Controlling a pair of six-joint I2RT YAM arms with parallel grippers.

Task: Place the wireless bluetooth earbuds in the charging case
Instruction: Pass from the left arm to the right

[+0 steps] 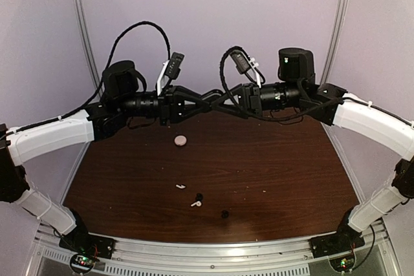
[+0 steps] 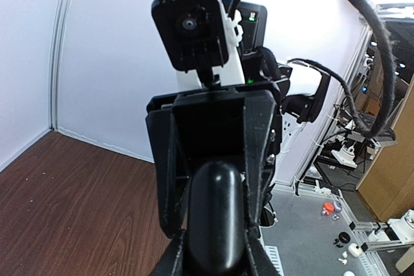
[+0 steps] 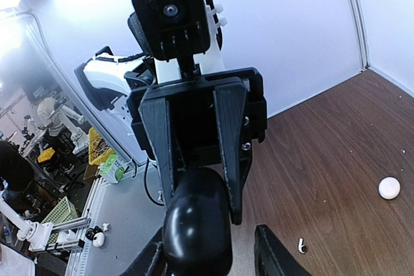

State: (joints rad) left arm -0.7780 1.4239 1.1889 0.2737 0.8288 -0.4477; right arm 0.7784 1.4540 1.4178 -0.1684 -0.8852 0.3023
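The left gripper pinches the black charging case, the right one open around it, in mid-air. Two black earbuds lie on the table, well below. Risk: case seems closed; uneven pulling could drop it.

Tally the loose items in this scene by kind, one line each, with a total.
Black earbuds on the table: 2
White stemmed earbuds on the table: 2
Pink round case on the table: 1
Black charging case held in the left gripper: 1
Total: 6
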